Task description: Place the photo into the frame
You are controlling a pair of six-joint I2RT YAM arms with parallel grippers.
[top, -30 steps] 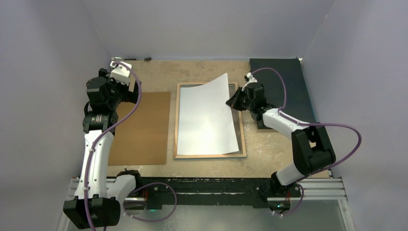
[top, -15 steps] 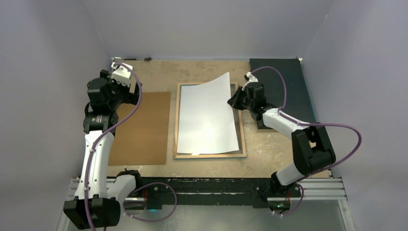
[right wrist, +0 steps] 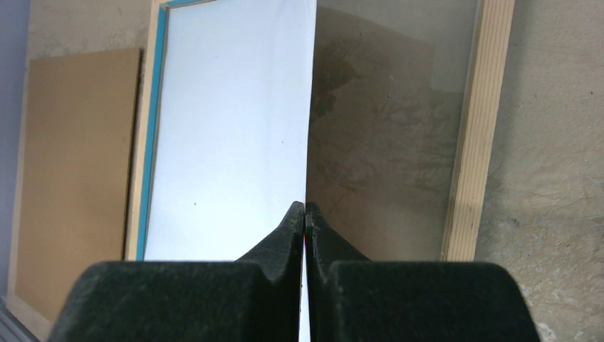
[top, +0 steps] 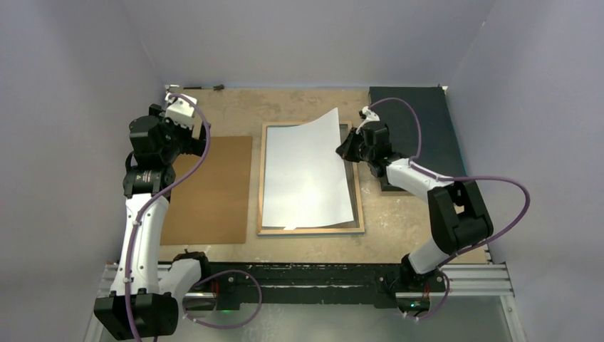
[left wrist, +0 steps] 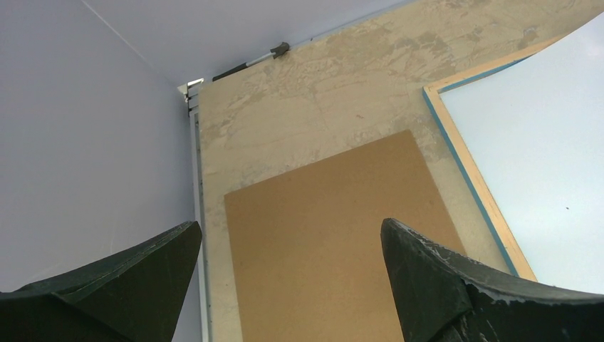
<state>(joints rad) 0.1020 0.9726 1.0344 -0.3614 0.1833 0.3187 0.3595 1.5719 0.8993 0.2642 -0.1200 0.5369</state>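
- Photo [top: 308,171]: white back up, lying over frame [top: 310,230]; right edge raised, likely for lowering onto the glass.
- Right gripper [right wrist: 305,208]: jaws pinching photo's right edge.
- Left gripper [left wrist: 290,226]: jaws spread, holding nothing, above board [left wrist: 335,242].

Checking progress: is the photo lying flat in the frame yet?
Not yet. The photo lies white side up over the frame, but its right edge is raised, pinched in the right end effector.

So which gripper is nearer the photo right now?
Right. The right gripper is shut on the photo at its right edge; the left gripper hangs open above the backing board, left of the photo.
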